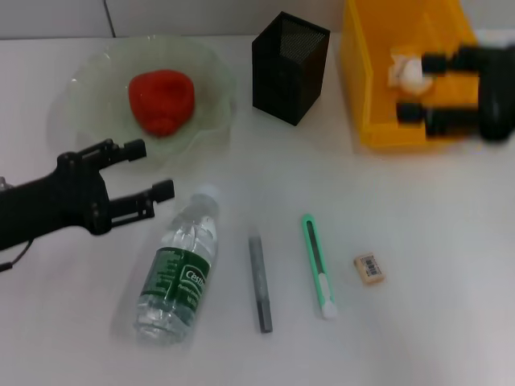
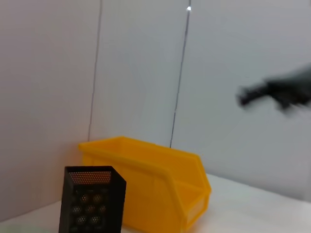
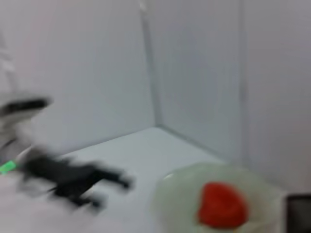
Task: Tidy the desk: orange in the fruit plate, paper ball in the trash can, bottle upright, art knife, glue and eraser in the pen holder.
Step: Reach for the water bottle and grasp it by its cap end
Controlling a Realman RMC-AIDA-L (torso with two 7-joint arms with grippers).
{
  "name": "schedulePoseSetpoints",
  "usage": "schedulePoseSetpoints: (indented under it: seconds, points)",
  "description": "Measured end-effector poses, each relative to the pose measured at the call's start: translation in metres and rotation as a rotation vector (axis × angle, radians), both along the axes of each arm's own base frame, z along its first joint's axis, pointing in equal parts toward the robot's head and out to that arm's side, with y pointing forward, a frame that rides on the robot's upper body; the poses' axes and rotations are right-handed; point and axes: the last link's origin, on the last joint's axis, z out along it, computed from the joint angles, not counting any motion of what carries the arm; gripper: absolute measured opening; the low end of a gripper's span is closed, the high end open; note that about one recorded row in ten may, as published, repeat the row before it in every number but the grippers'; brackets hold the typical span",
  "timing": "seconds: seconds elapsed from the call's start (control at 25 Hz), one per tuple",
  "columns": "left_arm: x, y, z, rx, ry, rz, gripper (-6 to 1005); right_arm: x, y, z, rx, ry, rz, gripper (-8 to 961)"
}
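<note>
The left pincer (image 1: 153, 169) hangs wide open and holds nothing. Just beyond its fingertips, on the side toward the robot, lies the one bottle (image 1: 179, 265), flat on the desk. Its long axis runs from the cap, nearest the pincer, slanting back toward the robot, so the left arm is by far the nearer for standing it up.

The right pincer (image 1: 414, 87) hovers over the yellow bin (image 1: 362, 88), fingers spread, with the paper ball (image 1: 409, 71) between or just beyond them; whether it grips the ball I cannot tell.

One orange (image 1: 162, 100) sits in the fruit plate (image 1: 88, 76), past the left pincer. One black pen holder (image 1: 290, 66) stands empty-looking. One grey glue stick (image 1: 260, 283), one green knife (image 1: 319, 264) and one eraser (image 1: 369, 268) lie in a row beside the bottle, between the arms.
</note>
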Motion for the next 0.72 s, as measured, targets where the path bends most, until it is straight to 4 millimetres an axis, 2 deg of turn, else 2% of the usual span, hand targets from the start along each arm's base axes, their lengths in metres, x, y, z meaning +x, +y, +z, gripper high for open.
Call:
schedulePoseSetpoints:
  seconds: [0.12, 0.32, 0.36, 0.44, 0.48, 0.64, 0.68, 0.72]
  points:
    - [0.009, 0.01, 0.006, -0.058, -0.016, 0.067, 814, 0.037, -0.028, -0.021, -0.016, 0.068, 0.042, 777]
    - [0.043, 0.018, 0.009, -0.182, 0.056, 0.144, 814, 0.083, -0.052, -0.049, -0.032, 0.14, 0.036, 777]
    - [0.05, 0.019, 0.007, -0.197, 0.08, 0.168, 814, 0.089, -0.054, -0.052, -0.031, 0.147, 0.027, 777]
    - [0.05, 0.019, 0.007, -0.197, 0.08, 0.168, 814, 0.098, -0.057, -0.059, -0.029, 0.163, 0.008, 777]
    - [0.075, 0.018, -0.002, -0.235, 0.198, 0.26, 814, 0.101, -0.058, -0.06, -0.027, 0.17, -0.001, 777]
    - [0.08, 0.018, -0.004, -0.239, 0.243, 0.307, 814, 0.107, -0.058, -0.066, -0.029, 0.185, -0.022, 777]
    - [0.091, 0.016, -0.007, -0.226, 0.32, 0.377, 814, 0.107, -0.058, -0.067, -0.032, 0.187, -0.024, 777]
    - [0.091, 0.016, -0.007, -0.226, 0.32, 0.377, 814, 0.107, -0.058, -0.067, -0.035, 0.188, -0.026, 777]
